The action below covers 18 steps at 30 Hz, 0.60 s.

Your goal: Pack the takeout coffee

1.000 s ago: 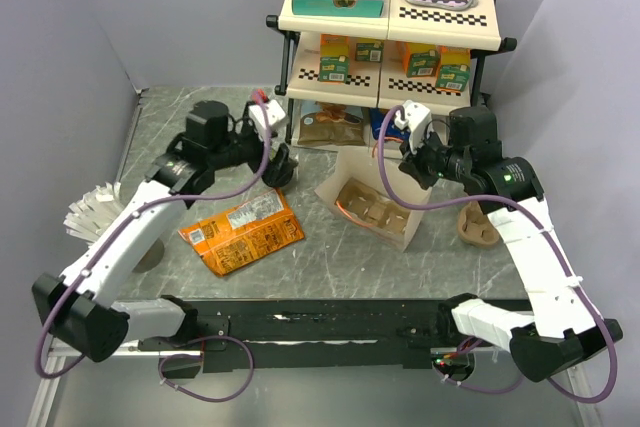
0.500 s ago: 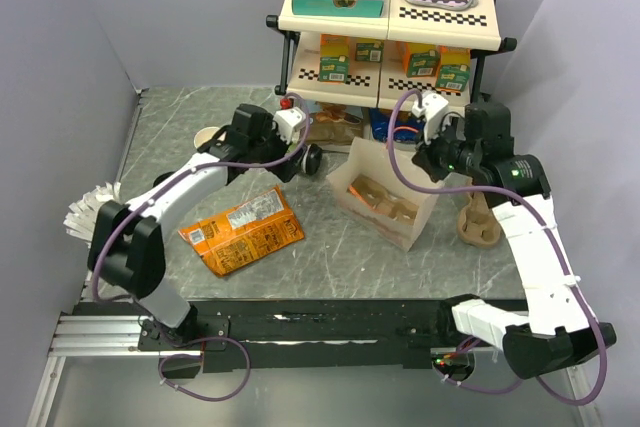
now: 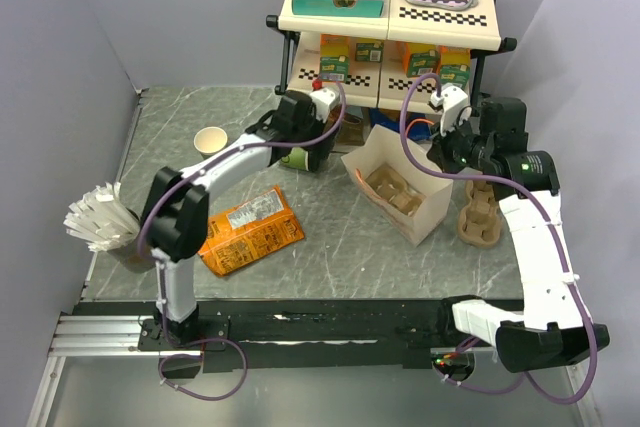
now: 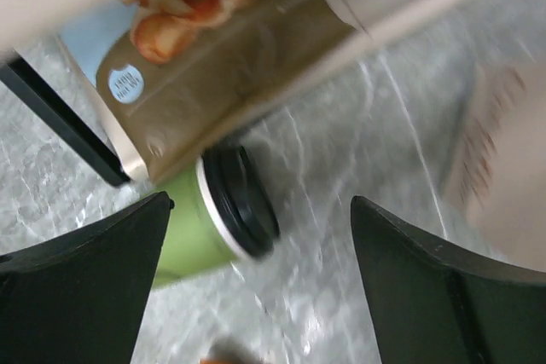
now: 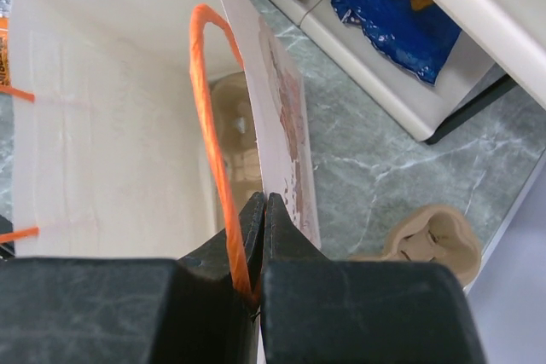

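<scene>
The left gripper (image 4: 260,204), jaws wide apart, hovers over the coffee (image 4: 213,223), which lies on its side by the shelf (image 3: 330,25) leg. It should straddle the green body squarely, clear of the lid, before closing. The right gripper (image 5: 263,204) is pinched on the bag (image 5: 119,125) handle. A second ago the left gripper was higher up and the bag sat further left.

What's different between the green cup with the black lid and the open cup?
The small light green paper cup with a black plastic lid is capped; the lidless paper cup showing a cream inside is open. The lidded cup lies on its side by the foot of the shelf; the lidless one stands upright, farther left. Both rest on the grey marble table, outside the cream paper bag.
</scene>
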{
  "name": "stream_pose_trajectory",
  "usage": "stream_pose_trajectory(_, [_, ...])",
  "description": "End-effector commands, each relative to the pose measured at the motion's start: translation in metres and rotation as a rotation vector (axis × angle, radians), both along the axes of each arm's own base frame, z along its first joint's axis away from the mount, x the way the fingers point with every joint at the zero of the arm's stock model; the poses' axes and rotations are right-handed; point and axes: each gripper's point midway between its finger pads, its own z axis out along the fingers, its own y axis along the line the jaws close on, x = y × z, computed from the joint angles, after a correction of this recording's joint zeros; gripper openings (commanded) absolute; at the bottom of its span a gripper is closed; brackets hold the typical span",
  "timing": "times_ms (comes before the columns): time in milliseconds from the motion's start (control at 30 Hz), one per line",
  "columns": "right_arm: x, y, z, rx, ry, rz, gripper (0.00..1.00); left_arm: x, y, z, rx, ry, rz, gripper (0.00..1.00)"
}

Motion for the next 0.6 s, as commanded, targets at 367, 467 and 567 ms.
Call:
stream_pose_trajectory(367, [0.003, -0.005, 0.01, 0.048, -0.021, -0.042, 0.0, 0.031, 0.003, -0.032, 0.073, 0.068, 0.139, 0.88])
stream_pose_trajectory(467, [0.005, -0.005, 0.01, 0.057, -0.018, -0.045, 0.0, 0.026, 0.001, -0.04, 0.09, 0.078, 0.129, 0.86])
stream_pose_trajectory(567, [0.006, -0.005, 0.01, 0.057, -0.017, -0.041, 0.0, 0.025, 0.002, -0.047, 0.131, 0.073, 0.109, 0.85])
